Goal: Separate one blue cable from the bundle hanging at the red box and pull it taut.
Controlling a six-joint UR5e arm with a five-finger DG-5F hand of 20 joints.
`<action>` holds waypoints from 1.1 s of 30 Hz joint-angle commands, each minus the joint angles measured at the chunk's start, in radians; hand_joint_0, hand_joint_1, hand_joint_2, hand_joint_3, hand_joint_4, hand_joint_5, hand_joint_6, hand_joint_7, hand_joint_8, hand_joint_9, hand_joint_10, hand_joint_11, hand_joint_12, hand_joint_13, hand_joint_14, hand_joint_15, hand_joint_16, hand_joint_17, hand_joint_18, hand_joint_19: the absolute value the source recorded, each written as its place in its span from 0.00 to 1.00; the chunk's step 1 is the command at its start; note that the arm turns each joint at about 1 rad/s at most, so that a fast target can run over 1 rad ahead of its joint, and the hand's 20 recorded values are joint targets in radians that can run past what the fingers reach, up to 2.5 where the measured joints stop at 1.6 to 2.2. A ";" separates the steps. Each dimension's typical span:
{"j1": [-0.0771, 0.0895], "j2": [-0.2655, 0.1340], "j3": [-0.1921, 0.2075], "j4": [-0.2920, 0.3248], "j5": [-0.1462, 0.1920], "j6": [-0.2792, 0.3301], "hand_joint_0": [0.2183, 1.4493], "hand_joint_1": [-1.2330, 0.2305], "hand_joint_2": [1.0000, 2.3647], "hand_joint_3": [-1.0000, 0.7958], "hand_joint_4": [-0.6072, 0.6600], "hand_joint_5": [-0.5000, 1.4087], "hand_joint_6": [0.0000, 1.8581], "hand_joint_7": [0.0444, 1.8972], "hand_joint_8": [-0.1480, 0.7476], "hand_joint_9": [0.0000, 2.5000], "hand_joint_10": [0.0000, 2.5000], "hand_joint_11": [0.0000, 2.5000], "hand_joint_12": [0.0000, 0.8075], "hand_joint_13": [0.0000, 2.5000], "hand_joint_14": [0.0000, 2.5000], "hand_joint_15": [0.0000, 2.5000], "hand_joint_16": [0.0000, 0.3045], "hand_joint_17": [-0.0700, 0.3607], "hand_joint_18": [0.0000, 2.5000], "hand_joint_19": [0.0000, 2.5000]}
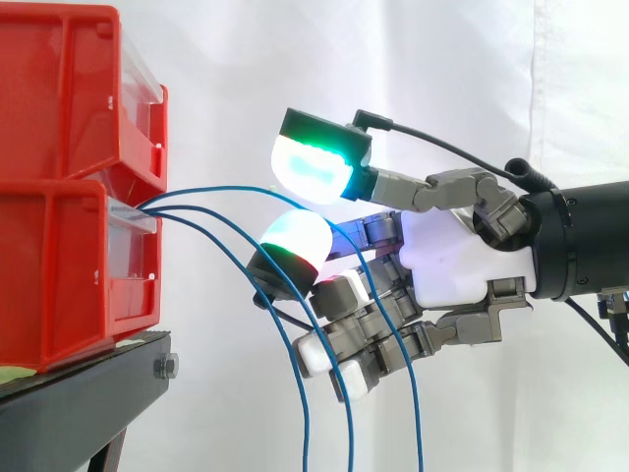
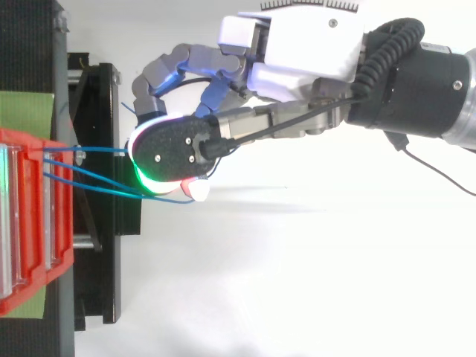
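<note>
Three blue cables (image 1: 216,187) leave the lower red bin (image 1: 59,275) at its front slot, arc to the right and hang down past the stand. My hand (image 1: 452,256) reaches in from the right at the height of the cables. A green-glowing fingertip (image 1: 313,165) sits above the top cable and a cyan-white pad (image 1: 295,238) sits below it, with a visible gap between them. The top cable runs through that gap. The two lower cables pass in front of the curled lower fingers (image 1: 339,354). From above, the hand (image 2: 312,44) covers the cables' (image 2: 97,149) bend.
Two red bins are stacked on a black stand (image 1: 88,393) at the left; the upper red bin (image 1: 69,98) overhangs the cable outlet. A green sheet (image 2: 26,111) lies beside the bin (image 2: 63,223). A white curtain hangs behind.
</note>
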 commanded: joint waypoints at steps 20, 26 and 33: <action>0.000 0.000 0.000 0.000 0.000 -0.001 0.36 0.33 0.01 0.41 0.50 0.15 0.50 0.65 0.47 0.42 0.01 0.43 0.41 0.34 0.01 0.25 0.15 0.40 0.29 0.27; 0.000 -0.001 0.000 0.000 0.000 -0.001 0.26 0.56 0.00 0.28 0.58 0.16 0.48 0.63 0.50 0.44 0.01 0.42 0.44 0.34 0.01 0.25 0.16 0.41 0.29 0.27; 0.000 0.000 0.000 -0.003 0.000 -0.001 0.32 0.58 0.01 0.35 0.58 0.17 0.48 0.65 0.51 0.44 0.01 0.41 0.43 0.34 0.01 0.25 0.15 0.41 0.28 0.28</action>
